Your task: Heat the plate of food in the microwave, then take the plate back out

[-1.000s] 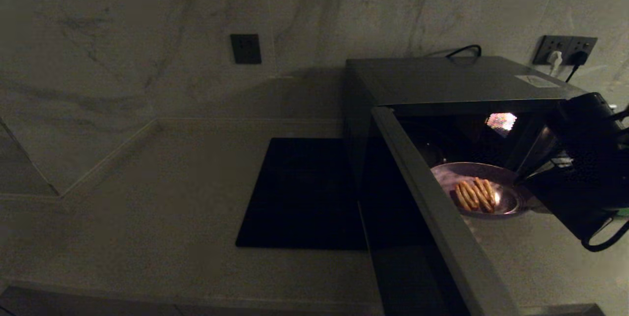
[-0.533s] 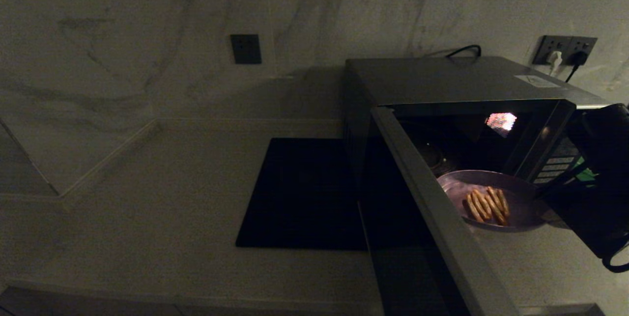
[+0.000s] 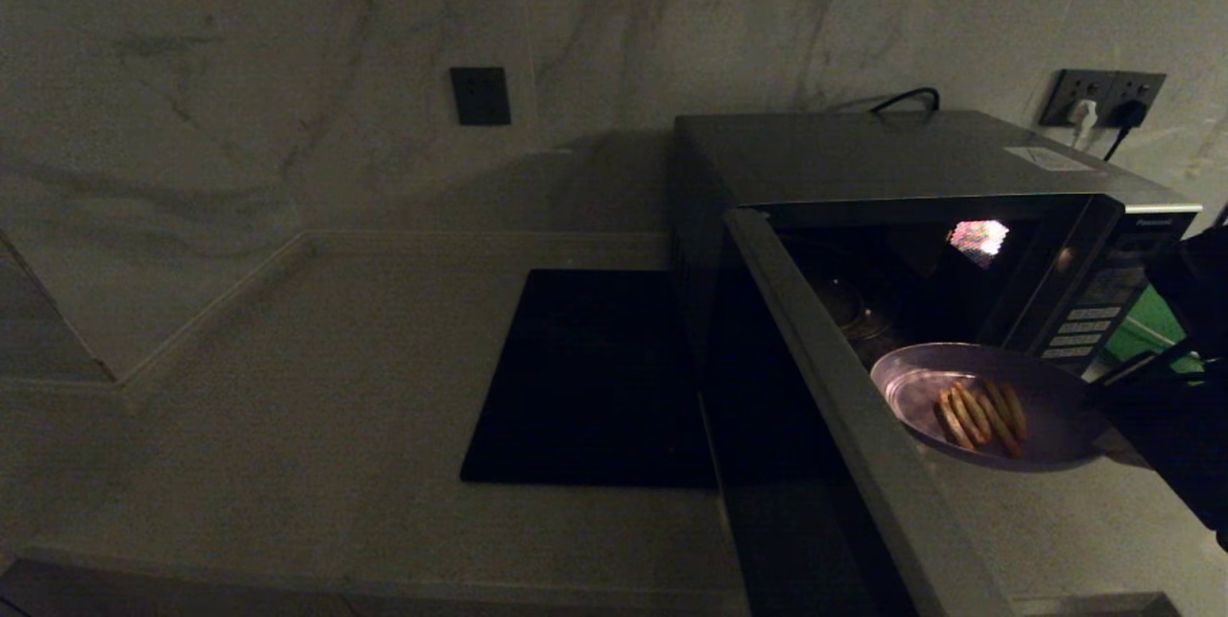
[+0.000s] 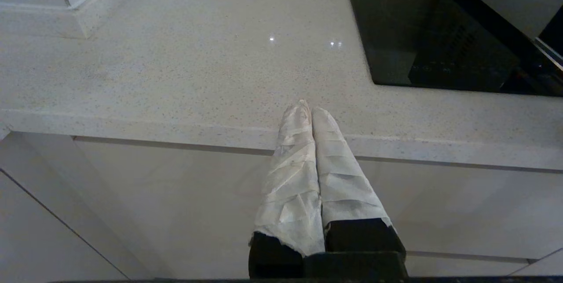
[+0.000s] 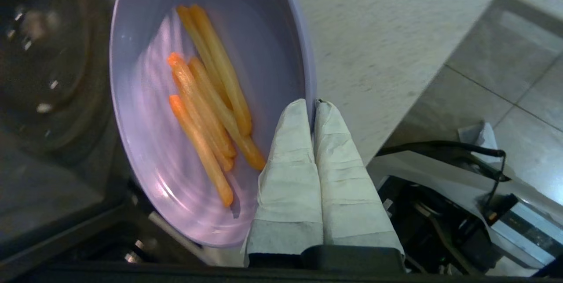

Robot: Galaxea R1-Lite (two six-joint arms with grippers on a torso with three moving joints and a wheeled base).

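A: Where is the plate of food [image 3: 988, 406]?

B: In front of the microwave [image 3: 921, 204], outside its lit cavity and above the table [image 3: 317, 377]. The right gripper [image 5: 313, 106] has its taped fingers [image 5: 290, 159] pressed together on the plate's rim, one above the edge and one below. A few orange fries [image 5: 211, 115] lie in the middle of the lavender dish.

A: What stands close by?

B: The microwave door [image 3: 854, 425] hangs wide open toward the robot, just left of the plate in the head view. The button panel [image 3: 1094, 310] is just behind the plate's right side, and something green [image 3: 1142, 324] shows beyond it.

A: And elsewhere?

B: A flat black square mat [image 3: 585, 377] lies on the table left of the microwave. On the wall are a dark switch plate [image 3: 480, 95] and a socket strip [image 3: 1103, 97] with plugs in it.

A: The other arm?

B: The left gripper [image 4: 308, 109] hangs at the table's front edge, fingers together on nothing, well apart from the microwave.
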